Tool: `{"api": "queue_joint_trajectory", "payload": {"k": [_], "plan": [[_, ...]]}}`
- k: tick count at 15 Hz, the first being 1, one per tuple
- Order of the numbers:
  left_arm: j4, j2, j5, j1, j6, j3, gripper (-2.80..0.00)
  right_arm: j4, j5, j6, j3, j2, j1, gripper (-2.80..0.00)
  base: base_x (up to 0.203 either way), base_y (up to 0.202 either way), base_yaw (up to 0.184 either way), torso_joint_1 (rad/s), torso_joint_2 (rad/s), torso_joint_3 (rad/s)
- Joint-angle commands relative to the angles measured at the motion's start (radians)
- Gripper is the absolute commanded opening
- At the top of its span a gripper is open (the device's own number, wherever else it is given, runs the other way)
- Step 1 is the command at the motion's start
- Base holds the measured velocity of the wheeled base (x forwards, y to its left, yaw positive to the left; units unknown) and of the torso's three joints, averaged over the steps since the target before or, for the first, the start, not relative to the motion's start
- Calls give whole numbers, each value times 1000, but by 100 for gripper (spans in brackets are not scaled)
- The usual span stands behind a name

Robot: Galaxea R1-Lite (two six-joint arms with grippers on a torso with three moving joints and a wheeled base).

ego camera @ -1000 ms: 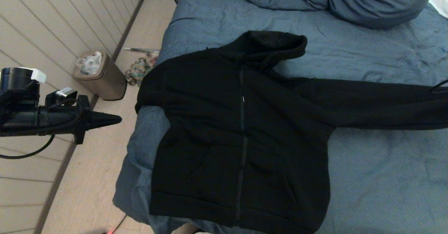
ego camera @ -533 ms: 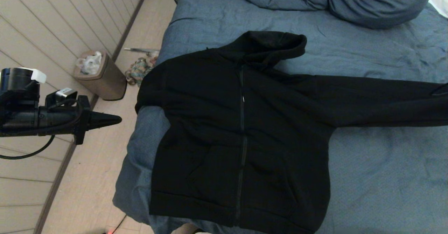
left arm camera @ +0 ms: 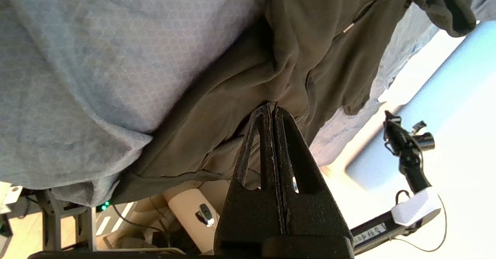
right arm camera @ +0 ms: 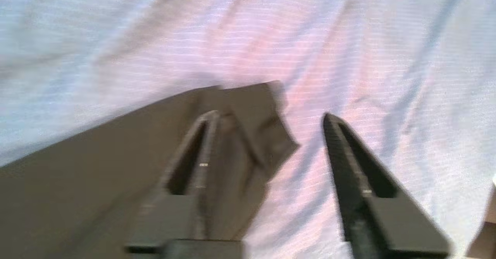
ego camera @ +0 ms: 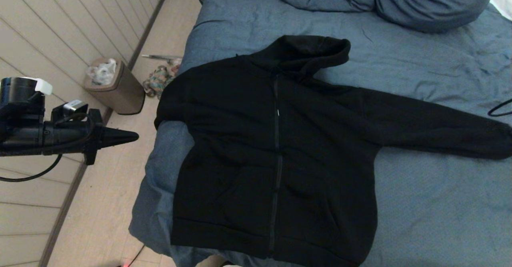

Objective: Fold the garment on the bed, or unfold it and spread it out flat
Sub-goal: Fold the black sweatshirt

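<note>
Slate-blue bedding fills most of what I see: the bed runs wide to my right, with plank flooring and a small lined bin off its left edge. On the duvet lies the black zip hoodie, front up, hood toward the pillows, one sleeve stretched out flat to the right, the other shoulder drooping over the mattress edge. My right gripper hovers at that outstretched cuff with its jaws apart, one finger just over the fabric, nothing pinched. My left gripper is parked out over the floor beside the bed, jaws pressed together and empty. I judge the spreading step is in hand. Next I'd want the sleeve hanging off the left edge brought up onto the bed and laid flat.
</note>
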Motion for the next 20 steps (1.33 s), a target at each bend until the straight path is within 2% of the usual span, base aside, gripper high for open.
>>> {"api": "queue_joint_trajectory", "payload": {"k": [1,2,5,6,9,11,13,14,15,16,18,20], "plan": [[0,-16,-4,0,-3,2,-280,35,23,13,1,-50,-1,0,0,0,0,0,0,0],[0,-40,-2,6,-3,-2,-280,83,63,47,3,-91,-1,0,0,0,0,0,0,0],[2,-212,4,77,-5,-8,-280,316,273,162,7,-292,2,0,0,0,0,0,0,0],[7,-298,8,108,-5,-6,-280,400,344,179,18,-380,5,-280,0,0,0,0,0,0],[32,-586,24,246,26,5,-280,553,527,182,142,-674,13,-280,0,0,0,0,0,0],[92,-779,30,392,126,29,-280,595,621,156,345,-899,28,-280,0,0,0,0,0,0],[236,-953,31,486,241,49,-280,616,687,125,565,-1126,67,-280,0,0,0,0,0,0],[386,-1014,25,502,290,40,-280,630,710,101,670,-1233,105,-280,0,0,0,0,0,0],[548,-1042,7,484,319,-1,-280,667,728,76,744,-1318,159,-280,0,0,0,0,0,0],[662,-1038,-5,426,332,-57,-280,751,744,55,785,-1379,246,-280,0,0,0,0,0,0],[851,-1015,-17,199,341,-147,-280,1059,759,32,751,-1415,413,-280,0,0,0,0,0,0],[975,-1046,-21,-67,328,-195,-280,1257,765,24,707,-1468,601,-280,0,0,0,0,0,0]]}}
